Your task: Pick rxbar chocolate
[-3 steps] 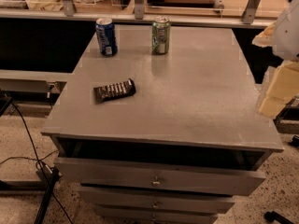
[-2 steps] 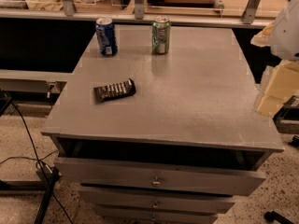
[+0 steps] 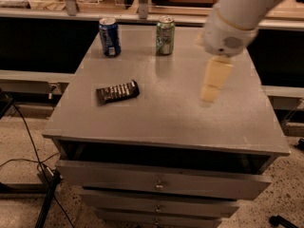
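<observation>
Camera view, reading left to right: the blue can (image 3: 109,37) stands at the far left of the cabinet top (image 3: 190,122). Nearer to me, the rxbar chocolate (image 3: 118,92) lies flat and slightly askew with bare surface all round it, so I judge a descent from above to be unobstructed. The green can (image 3: 165,35) stands far centre, well apart from the bar. Right of it my gripper (image 3: 212,82) hangs over the top, pointing down, with nothing visibly in it. It is open.
</observation>
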`<state>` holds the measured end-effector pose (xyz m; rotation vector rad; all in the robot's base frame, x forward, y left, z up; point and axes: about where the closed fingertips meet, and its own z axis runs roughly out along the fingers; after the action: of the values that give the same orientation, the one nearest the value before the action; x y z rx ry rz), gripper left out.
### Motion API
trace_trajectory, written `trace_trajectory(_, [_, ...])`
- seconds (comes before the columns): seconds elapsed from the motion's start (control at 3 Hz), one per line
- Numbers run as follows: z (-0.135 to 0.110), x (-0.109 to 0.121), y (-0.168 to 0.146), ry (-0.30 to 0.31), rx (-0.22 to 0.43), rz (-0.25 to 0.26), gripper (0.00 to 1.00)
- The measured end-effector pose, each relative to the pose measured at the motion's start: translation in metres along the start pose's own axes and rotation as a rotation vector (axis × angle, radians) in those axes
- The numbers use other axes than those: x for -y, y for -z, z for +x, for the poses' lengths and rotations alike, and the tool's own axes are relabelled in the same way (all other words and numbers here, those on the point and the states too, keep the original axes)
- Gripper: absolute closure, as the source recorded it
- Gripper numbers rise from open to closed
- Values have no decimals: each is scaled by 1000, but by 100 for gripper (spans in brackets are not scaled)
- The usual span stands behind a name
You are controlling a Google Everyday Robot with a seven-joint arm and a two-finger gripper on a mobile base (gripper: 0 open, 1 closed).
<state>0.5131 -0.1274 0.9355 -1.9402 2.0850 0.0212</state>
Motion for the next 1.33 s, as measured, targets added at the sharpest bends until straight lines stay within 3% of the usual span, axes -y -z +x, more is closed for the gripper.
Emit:
trace_trajectory(0.33, [-56,29,-42,91,-11,-37,0])
trace_trajectory(0.67, [-98,51,-74,139,-22,-71,0])
trace_trajectory(1.0, [-147,57,-108,188,-28,-127,0])
trace_trajectory(1.33, [-172,54,-123,198,-22,-156,0])
